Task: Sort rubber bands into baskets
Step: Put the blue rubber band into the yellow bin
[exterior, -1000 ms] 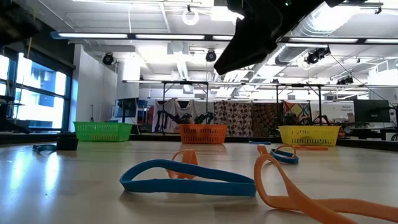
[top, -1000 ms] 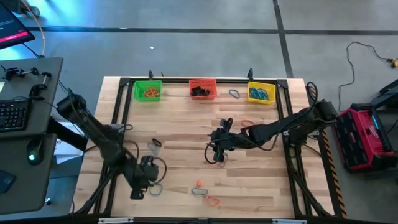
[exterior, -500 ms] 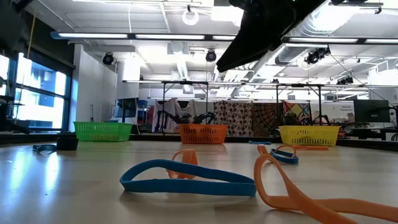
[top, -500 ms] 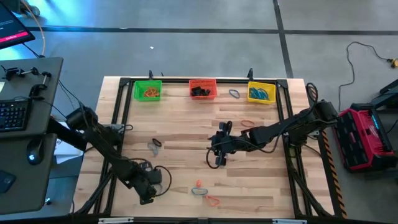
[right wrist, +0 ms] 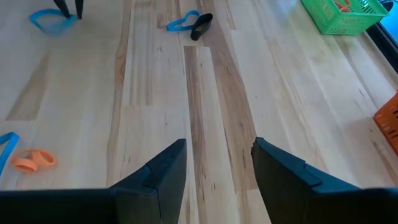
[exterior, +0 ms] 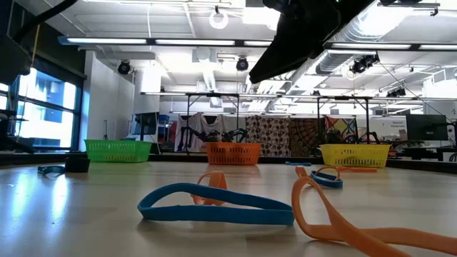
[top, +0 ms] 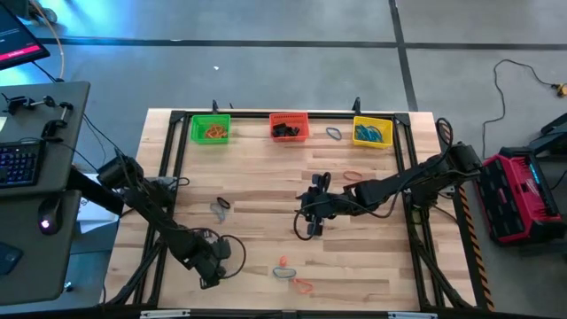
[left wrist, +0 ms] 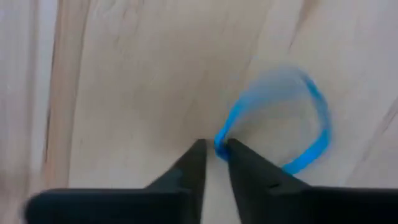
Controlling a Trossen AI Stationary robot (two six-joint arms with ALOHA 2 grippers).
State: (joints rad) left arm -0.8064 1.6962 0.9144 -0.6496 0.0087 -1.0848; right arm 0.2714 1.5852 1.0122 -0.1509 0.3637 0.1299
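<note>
My left gripper (top: 211,273) is near the table's front left, shut on a blue rubber band (left wrist: 283,121). The right wrist view also shows this band (right wrist: 48,22) flat on the wood. My right gripper (top: 312,227) hovers open and empty over the table's middle. The green basket (top: 211,129), the red-orange basket (top: 289,126) and the yellow basket (top: 372,131) stand in a row at the far edge, each with bands inside. Loose bands lie flat on the table: a blue one with a black one (right wrist: 186,23), and an orange one (top: 353,175). My left gripper pinches one end of the blue band's loop (left wrist: 219,148) between its two fingertips. The fingers come from above, pointing down. The rest of the loop (left wrist: 311,137) lies slack on the table beyond the fingers.
A blue band (top: 334,134) lies between the red-orange and yellow baskets. Near the front edge lie an orange band (top: 283,261), a blue one (exterior: 214,203) and another orange one (exterior: 343,221). A black frame runs round the table's edge (top: 177,177).
My left arm has stretched out lower over the table. Its gripper has gone a little toward the table's right and near edges, down onto the blue band.
</note>
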